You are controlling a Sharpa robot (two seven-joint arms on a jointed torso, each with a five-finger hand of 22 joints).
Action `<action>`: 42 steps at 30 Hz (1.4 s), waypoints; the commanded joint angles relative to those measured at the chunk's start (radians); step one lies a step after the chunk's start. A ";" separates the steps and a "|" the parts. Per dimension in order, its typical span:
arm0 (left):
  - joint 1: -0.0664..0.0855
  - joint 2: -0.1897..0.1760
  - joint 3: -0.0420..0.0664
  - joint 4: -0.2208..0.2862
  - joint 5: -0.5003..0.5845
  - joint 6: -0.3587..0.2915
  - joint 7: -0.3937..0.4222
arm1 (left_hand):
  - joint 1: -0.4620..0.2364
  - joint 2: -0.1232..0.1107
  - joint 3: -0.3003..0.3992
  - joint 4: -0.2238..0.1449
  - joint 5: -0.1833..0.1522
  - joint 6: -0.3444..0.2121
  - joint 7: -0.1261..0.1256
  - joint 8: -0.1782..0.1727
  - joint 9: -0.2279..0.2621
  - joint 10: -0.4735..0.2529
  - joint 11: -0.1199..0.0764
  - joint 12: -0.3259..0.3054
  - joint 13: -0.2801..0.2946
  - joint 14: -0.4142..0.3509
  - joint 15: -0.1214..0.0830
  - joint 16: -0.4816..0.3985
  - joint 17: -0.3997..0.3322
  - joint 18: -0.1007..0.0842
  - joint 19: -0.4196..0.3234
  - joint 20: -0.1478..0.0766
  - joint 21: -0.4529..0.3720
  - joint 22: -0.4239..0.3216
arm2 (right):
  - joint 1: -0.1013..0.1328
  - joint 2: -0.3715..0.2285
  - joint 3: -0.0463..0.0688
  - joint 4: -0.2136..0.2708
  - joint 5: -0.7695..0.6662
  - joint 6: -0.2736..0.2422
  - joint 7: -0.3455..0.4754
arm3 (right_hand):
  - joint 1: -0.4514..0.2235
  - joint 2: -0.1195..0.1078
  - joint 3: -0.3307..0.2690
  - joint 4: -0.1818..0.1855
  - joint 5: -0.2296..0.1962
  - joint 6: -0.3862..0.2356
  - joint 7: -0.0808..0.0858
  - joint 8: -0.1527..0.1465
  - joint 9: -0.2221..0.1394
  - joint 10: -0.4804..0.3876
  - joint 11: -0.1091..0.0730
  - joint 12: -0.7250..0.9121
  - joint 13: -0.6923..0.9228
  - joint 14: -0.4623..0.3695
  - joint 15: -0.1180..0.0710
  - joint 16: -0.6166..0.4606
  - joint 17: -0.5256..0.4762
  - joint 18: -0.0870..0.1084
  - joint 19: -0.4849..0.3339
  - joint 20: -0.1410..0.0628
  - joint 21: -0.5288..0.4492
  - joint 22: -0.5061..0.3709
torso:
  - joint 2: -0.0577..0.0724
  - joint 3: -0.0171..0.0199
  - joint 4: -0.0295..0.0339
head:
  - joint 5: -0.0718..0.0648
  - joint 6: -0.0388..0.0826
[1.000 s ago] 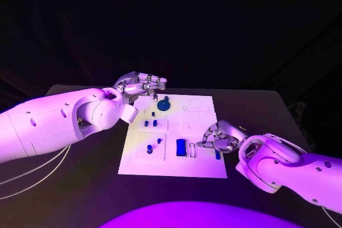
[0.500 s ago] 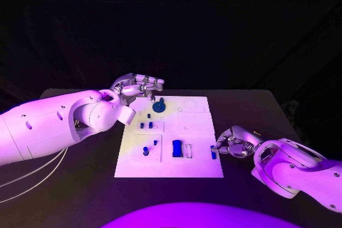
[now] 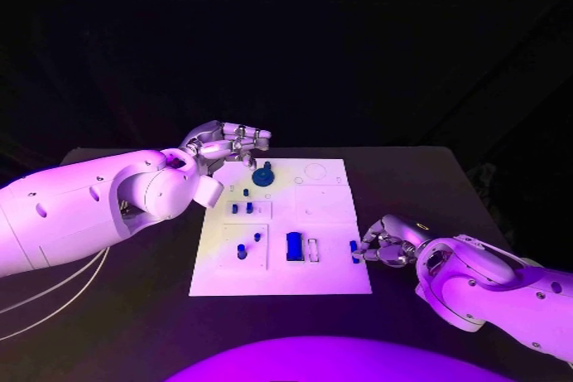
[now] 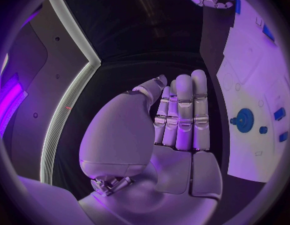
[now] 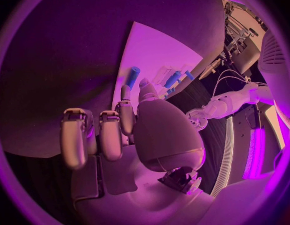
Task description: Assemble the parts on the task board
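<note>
The white task board lies in the middle of the black table. A small blue peg lies at its right edge. My right hand sits just off that edge. In the right wrist view its thumb and one finger close on the near end of the peg, while the other fingers of the hand curl in. My left hand hovers at the board's far left corner, beside a blue gear. It holds nothing, and its fingers are stretched out side by side, next to the gear.
A blue block stands beside a white slot near the board's front. Small blue pegs and another peg sit in the left-hand panels. Bare dark table surrounds the board. White cables run at the left.
My right hand has drawn back from over the board to its right edge, with its fingertips now at the blue peg. The left hand has hardly moved. The camera has shifted slightly.
</note>
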 commanded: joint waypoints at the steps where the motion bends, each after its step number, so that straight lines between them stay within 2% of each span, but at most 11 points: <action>1: 0.000 0.000 0.001 0.003 0.001 0.015 0.005 | -0.001 0.010 -0.005 -0.003 -0.005 -0.001 -0.002 0.002 -0.001 -0.006 -0.002 0.006 0.001 -0.006 -0.002 0.004 -0.002 0.014 0.009 -0.001 -0.005 -0.001 | -0.002 0.008 0.000 -0.007 -0.046 -0.012 -0.041 | -0.005 -0.005 0.001 0.007 0.004 0.008 0.002 -0.005 -0.001 0.008 -0.004 0.000 -0.190 0.073 0.004 -0.005 0.105 -0.012 0.049 0.005 0.000 0.220 | 0.000 -0.0009 0.0010 | 0.000 -0.004; 7: 0.000 -0.002 0.001 0.005 0.001 0.017 0.003 | -0.002 0.010 -0.005 -0.003 -0.005 -0.001 -0.002 0.002 -0.001 -0.007 -0.002 0.006 0.001 -0.006 -0.002 0.004 -0.002 0.014 0.009 -0.001 -0.006 -0.001 | -0.003 0.028 0.000 -0.024 -0.052 -0.010 -0.049 | -0.005 -0.005 0.001 0.007 0.005 0.009 0.001 -0.005 -0.001 0.009 -0.005 0.002 -0.188 0.073 0.004 -0.005 0.105 -0.012 0.050 0.005 0.001 0.221 | -0.001 -0.0005 -0.0001 | 0.002 -0.008; 15: 0.000 -0.004 0.001 0.006 0.001 0.019 0.001 | -0.002 0.010 -0.005 -0.003 -0.005 -0.001 -0.002 0.002 -0.001 -0.007 -0.002 0.006 0.001 -0.006 -0.002 0.004 -0.002 0.014 0.009 -0.001 -0.006 -0.001 | -0.008 0.048 0.000 -0.051 -0.061 0.027 -0.063 | -0.006 -0.007 -0.001 0.008 0.005 0.010 0.001 -0.005 -0.001 0.007 -0.005 -0.001 -0.190 0.073 0.004 -0.005 0.104 -0.011 0.048 0.005 -0.003 0.219 | -0.002 -0.0004 -0.0003 | 0.005 -0.010; 20: 0.000 -0.004 0.001 0.006 0.001 0.019 0.001 | -0.002 0.010 -0.005 -0.003 -0.005 -0.001 -0.002 0.002 -0.001 -0.007 -0.002 0.006 0.001 -0.006 -0.002 0.004 -0.002 0.014 0.009 -0.001 -0.006 -0.001 | -0.013 0.064 0.000 -0.059 -0.073 0.064 -0.070 | 0.001 -0.012 -0.002 0.005 0.005 0.017 -0.002 -0.005 0.000 0.008 -0.007 -0.001 -0.189 0.073 0.003 -0.005 0.104 -0.012 0.048 0.004 -0.002 0.220 | -0.002 0.0004 0.0009 | 0.007 -0.012; 25: 0.000 -0.005 0.001 0.007 0.001 0.019 0.000 | -0.002 0.010 -0.005 -0.003 -0.005 -0.001 -0.002 0.002 -0.001 -0.007 -0.002 0.006 0.001 -0.006 -0.002 0.004 -0.002 0.014 0.009 -0.001 -0.006 -0.001 | -0.016 0.077 -0.001 -0.061 -0.090 0.141 -0.087 | 0.010 -0.020 -0.005 0.000 -0.002 0.025 -0.005 -0.002 0.002 0.007 -0.009 -0.003 -0.190 0.073 0.001 -0.005 0.105 -0.012 0.049 0.003 -0.002 0.220 | -0.002 -0.0003 -0.0001 | 0.010 -0.014; 29: 0.000 -0.006 0.001 0.007 0.001 0.020 -0.001 | -0.002 0.010 -0.005 -0.003 -0.005 -0.001 -0.002 0.002 -0.001 -0.007 -0.002 0.006 0.001 -0.006 -0.002 0.004 -0.002 0.014 0.009 -0.001 -0.006 -0.001 | -0.017 0.086 -0.001 -0.061 -0.109 0.161 -0.097 | 0.021 -0.025 -0.004 -0.007 -0.004 0.030 -0.007 0.000 0.005 0.007 -0.012 -0.002 -0.189 0.073 -0.001 -0.005 0.106 -0.012 0.049 0.001 -0.001 0.221 | -0.002 -0.0003 -0.0010 | 0.009 -0.013; 32: 0.000 -0.006 0.001 0.007 0.001 0.020 -0.002 | -0.002 0.010 -0.005 -0.003 -0.005 -0.001 -0.002 0.002 -0.001 -0.007 -0.002 0.006 0.001 -0.006 -0.002 0.004 -0.002 0.014 0.009 -0.001 -0.006 -0.001 | -0.018 0.092 -0.002 -0.065 -0.137 0.167 -0.103 | 0.051 -0.028 0.005 -0.024 -0.013 0.032 -0.011 0.000 0.007 0.007 -0.015 -0.003 -0.189 0.074 -0.005 -0.003 0.108 -0.012 0.050 -0.001 0.000 0.222 | -0.002 0.0000 -0.0001 | 0.010 -0.012; 34: 0.000 -0.006 0.001 0.007 0.001 0.020 -0.002 | -0.002 0.010 -0.005 -0.003 -0.005 -0.001 -0.002 0.002 -0.001 -0.007 -0.002 0.006 0.001 -0.006 -0.002 0.004 -0.002 0.014 0.009 -0.001 -0.006 -0.001 | -0.018 0.096 -0.002 -0.067 -0.158 0.173 -0.107 | 0.080 -0.025 0.019 -0.041 -0.066 0.031 -0.011 -0.002 0.008 0.006 -0.016 -0.005 -0.189 0.074 -0.006 -0.003 0.110 -0.013 0.051 -0.004 0.001 0.223 | -0.001 0.0004 0.0010 | 0.009 -0.013; 36: 0.000 -0.006 0.001 0.008 0.001 0.020 -0.003 | -0.002 0.010 -0.005 -0.003 -0.005 -0.001 -0.002 0.002 -0.001 -0.007 -0.002 0.006 0.001 -0.006 -0.002 0.004 -0.002 0.014 0.009 -0.001 -0.006 -0.001 | -0.018 0.099 -0.002 -0.068 -0.176 0.181 -0.110 | 0.095 -0.032 0.026 -0.051 -0.082 0.030 -0.009 -0.004 0.009 0.004 -0.015 -0.007 -0.189 0.074 -0.006 -0.002 0.112 -0.012 0.050 -0.004 0.000 0.223 | -0.001 0.0005 0.0009 | 0.009 -0.013; 39: 0.001 -0.007 0.001 0.008 0.001 0.019 -0.003 | -0.002 0.010 -0.005 -0.003 -0.005 -0.001 -0.002 0.002 -0.001 -0.007 -0.002 0.006 0.001 -0.006 -0.002 0.004 -0.002 0.014 0.009 -0.001 -0.006 -0.001 | -0.018 0.104 -0.002 -0.068 -0.211 0.201 -0.115 | 0.114 -0.046 0.033 -0.067 -0.091 0.029 -0.008 -0.006 0.009 0.000 -0.014 -0.012 -0.192 0.075 -0.005 0.001 0.117 -0.012 0.050 -0.004 -0.001 0.223 | -0.001 0.0006 0.0004 | 0.012 -0.014; 42: 0.001 -0.008 0.001 0.007 0.001 0.018 -0.004 | -0.002 0.010 -0.005 -0.003 -0.005 -0.001 -0.002 0.002 -0.001 -0.007 -0.002 0.006 0.001 -0.006 -0.002 0.004 -0.002 0.014 0.009 -0.001 -0.006 -0.001 | -0.018 0.108 -0.003 -0.066 -0.239 0.228 -0.121 | 0.134 -0.057 0.042 -0.082 -0.082 0.026 -0.005 -0.009 0.009 -0.007 -0.011 -0.020 -0.197 0.076 -0.003 0.004 0.122 -0.012 0.048 -0.003 -0.006 0.222 | -0.002 0.0005 -0.0008 | 0.015 -0.015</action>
